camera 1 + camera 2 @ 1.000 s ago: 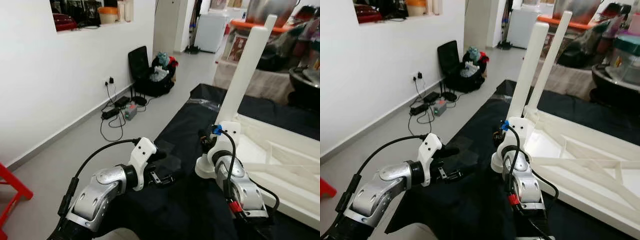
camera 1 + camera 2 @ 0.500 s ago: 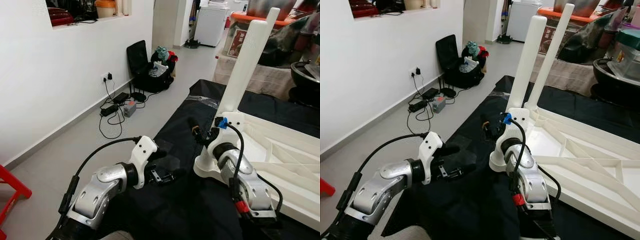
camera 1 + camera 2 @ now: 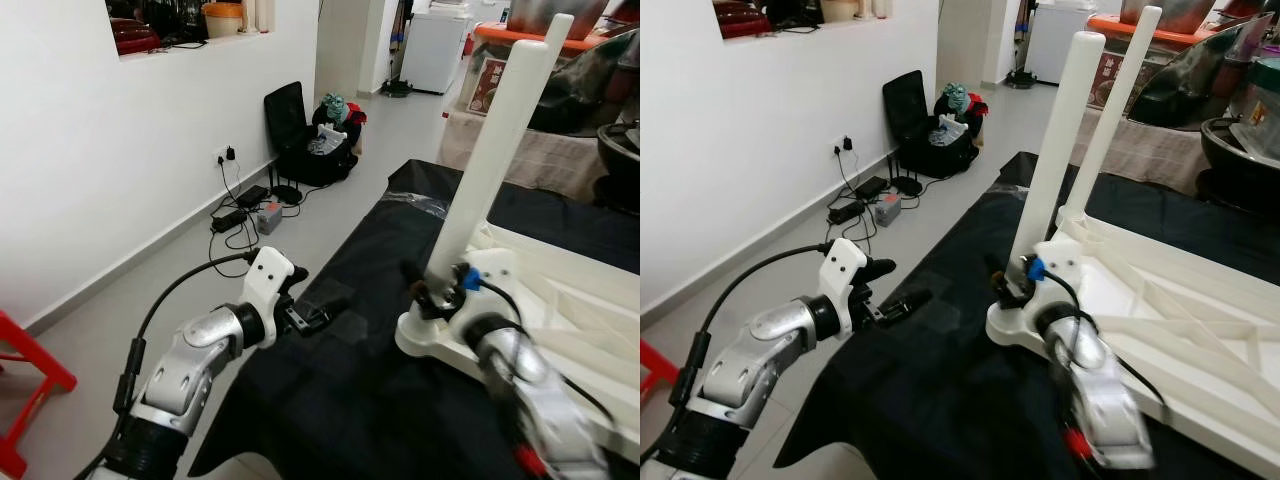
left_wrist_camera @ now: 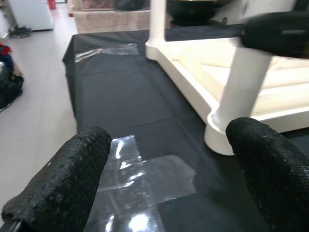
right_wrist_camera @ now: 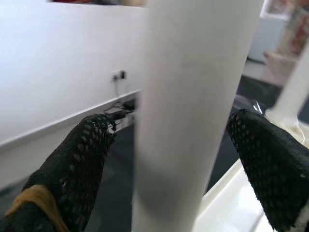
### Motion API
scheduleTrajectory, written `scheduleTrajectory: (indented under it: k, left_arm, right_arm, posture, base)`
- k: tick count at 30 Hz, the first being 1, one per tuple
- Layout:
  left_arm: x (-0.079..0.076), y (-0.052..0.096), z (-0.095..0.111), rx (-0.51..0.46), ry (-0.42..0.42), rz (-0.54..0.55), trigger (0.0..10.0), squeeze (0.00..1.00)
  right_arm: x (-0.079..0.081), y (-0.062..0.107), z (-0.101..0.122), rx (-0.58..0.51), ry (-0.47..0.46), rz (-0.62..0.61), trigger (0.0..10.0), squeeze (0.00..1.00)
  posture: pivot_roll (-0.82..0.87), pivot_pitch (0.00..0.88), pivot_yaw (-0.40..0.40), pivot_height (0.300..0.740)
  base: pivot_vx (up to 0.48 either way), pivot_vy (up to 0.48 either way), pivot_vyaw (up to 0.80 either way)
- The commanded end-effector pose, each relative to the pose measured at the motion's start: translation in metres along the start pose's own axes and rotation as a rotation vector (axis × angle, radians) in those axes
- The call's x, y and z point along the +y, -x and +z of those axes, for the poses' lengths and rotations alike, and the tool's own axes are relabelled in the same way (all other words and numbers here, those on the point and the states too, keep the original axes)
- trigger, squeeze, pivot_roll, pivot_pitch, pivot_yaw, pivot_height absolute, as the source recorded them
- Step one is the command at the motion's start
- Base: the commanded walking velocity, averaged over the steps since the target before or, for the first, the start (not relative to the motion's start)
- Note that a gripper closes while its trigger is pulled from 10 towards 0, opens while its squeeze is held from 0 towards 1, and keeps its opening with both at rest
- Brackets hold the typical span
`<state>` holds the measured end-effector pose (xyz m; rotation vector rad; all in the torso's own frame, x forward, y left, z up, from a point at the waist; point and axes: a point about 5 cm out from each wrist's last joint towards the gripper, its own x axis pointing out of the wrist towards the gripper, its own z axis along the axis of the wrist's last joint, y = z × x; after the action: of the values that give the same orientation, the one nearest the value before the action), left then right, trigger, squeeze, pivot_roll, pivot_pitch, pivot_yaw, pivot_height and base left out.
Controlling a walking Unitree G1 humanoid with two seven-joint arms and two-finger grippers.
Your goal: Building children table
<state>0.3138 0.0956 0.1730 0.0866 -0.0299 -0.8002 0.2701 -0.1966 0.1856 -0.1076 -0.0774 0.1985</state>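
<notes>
white children's table (image 3: 1160, 320) upside down on black sheet (image 3: 330, 390), right half of frame | near table leg (image 3: 1052, 165) upright, center | right gripper (image 5: 174, 159) fingers spread either side of leg base | left gripper (image 4: 169, 169) spread, empty, over clear tape, lower center-left

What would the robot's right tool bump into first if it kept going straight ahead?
Most likely the white table leg. It stands upright between the right tool's open fingers, directly ahead, though how near is hard to judge.
</notes>
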Motion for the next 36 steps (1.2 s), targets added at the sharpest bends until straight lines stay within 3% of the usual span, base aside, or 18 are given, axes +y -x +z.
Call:
scheduleTrajectory:
  k: [1, 3, 4, 5, 6, 7, 9, 11, 16, 19, 21, 22, 24, 26, 31, 36]
  left_arm:
    - [0.0, 0.001, -0.003, 0.005, 0.023, 0.009, 10.0, 0.0]
    - [0.0, 0.0, -0.004, 0.007, 0.023, 0.006, 10.0, 0.0]
    - [-0.002, -0.001, -0.004, 0.005, 0.025, -0.001, 10.0, 0.0]
    - [-0.002, -0.001, -0.004, 0.005, 0.025, -0.001, 10.0, 0.0]
    - [-0.001, -0.001, -0.003, 0.002, 0.025, -0.001, 10.0, 0.0]
    - [-0.001, -0.002, -0.003, -0.001, 0.024, 0.001, 10.0, 0.0]
    - [0.001, -0.002, -0.002, -0.006, 0.027, 0.01, 10.0, 0.0]
    - [0.005, -0.003, 0.0, -0.023, 0.026, 0.042, 10.0, 0.0]
    - [0.01, -0.004, 0.004, -0.049, 0.049, 0.078, 10.0, 0.0]
    - [0.011, -0.003, 0.004, -0.048, 0.04, 0.095, 10.0, 0.0]
    - [0.011, -0.003, 0.004, -0.048, 0.04, 0.095, 10.0, 0.0]
    - [0.012, -0.002, 0.003, -0.05, 0.029, 0.115, 10.0, 0.0]
    - [0.012, -0.002, 0.003, -0.05, 0.029, 0.115, 10.0, 0.0]
    - [0.018, -0.002, 0.008, -0.064, 0.001, 0.176, 10.0, 0.0]
    - [0.023, -0.003, 0.011, -0.076, -0.004, 0.201, 10.0, 0.0]
    - [0.023, -0.003, 0.008, -0.075, 0.004, 0.205, 10.0, 0.0]
  right_arm:
    - [0.001, 0.008, 0.005, -0.01, -0.003, 0.033, 10.0, 1.0]
    - [0.001, 0.012, 0.004, -0.009, 0.002, 0.041, 10.0, 1.0]
    - [0.003, 0.018, 0.005, -0.01, -0.001, 0.066, 10.0, 0.87]
    - [0.003, 0.018, 0.005, -0.01, -0.001, 0.066, 10.0, 0.87]
    - [0.006, 0.022, 0.007, -0.015, -0.022, 0.102, 10.0, 0.08]
    - [0.011, 0.026, 0.009, -0.018, -0.056, 0.15, 10.0, 0.0]
    - [0.025, 0.037, 0.008, 0.004, -0.086, 0.282, 10.0, 0.0]
    - [0.028, 0.043, -0.002, 0.062, -0.055, 0.304, 10.0, 0.0]
    - [0.01, 0.039, -0.022, 0.178, 0.032, 0.125, 10.0, 0.0]
    - [-0.011, 0.035, -0.035, 0.275, 0.059, -0.061, 10.0, 0.0]
    - [-0.011, 0.035, -0.035, 0.275, 0.059, -0.061, 10.0, 0.0]
    - [-0.02, 0.035, -0.04, 0.309, 0.07, -0.155, 10.0, 0.0]
    - [-0.02, 0.035, -0.04, 0.309, 0.07, -0.155, 10.0, 0.0]
    - [-0.036, 0.043, -0.057, 0.411, 0.057, -0.344, 10.0, 0.0]
    - [-0.04, 0.054, -0.075, 0.503, 0.041, -0.439, 10.0, 0.0]
    - [-0.035, 0.054, -0.081, 0.547, 0.041, -0.443, 10.0, 0.0]
  posture:
    - [0.02, 0.0, -0.035, 0.74]
    - [0.02, 0.0, -0.035, 0.74]
    - [0.02, 0.0, -0.031, 0.74]
    - [0.02, 0.0, -0.031, 0.74]
    - [0.02, 0.0, -0.029, 0.74]
    - [0.02, 0.0, -0.029, 0.74]
    - [0.01, 0.0, -0.028, 0.74]
    - [0.01, 0.0, -0.028, 0.74]
    - [0.01, 0.0, -0.032, 0.74]
    - [0.02, 0.0, -0.038, 0.74]
    - [0.02, 0.0, -0.038, 0.74]
    - [0.02, 0.0, -0.038, 0.74]
    - [0.02, 0.0, -0.038, 0.74]
    - [0.01, 0.0, -0.039, 0.74]
    - [0.01, 0.0, -0.037, 0.74]
    - [0.01, 0.0, -0.038, 0.74]
  base:
    - [0.0, 0.0, 0.0]
    - [0.0, 0.0, 0.0]
    - [0.0, 0.0, 0.0]
    - [0.0, 0.0, 0.0]
    - [0.0, 0.0, 0.0]
    - [0.0, 0.0, 0.0]
    - [0.0, 0.0, 0.0]
    - [0.0, 0.0, 0.0]
    - [0.0, 0.0, 0.0]
    - [0.0, 0.0, 0.0]
    - [0.0, 0.0, 0.0]
    - [0.0, 0.0, 0.0]
    - [0.0, 0.0, 0.0]
    - [0.0, 0.0, 0.0]
    - [0.0, 0.0, 0.0]
    - [0.0, 0.0, 0.0]
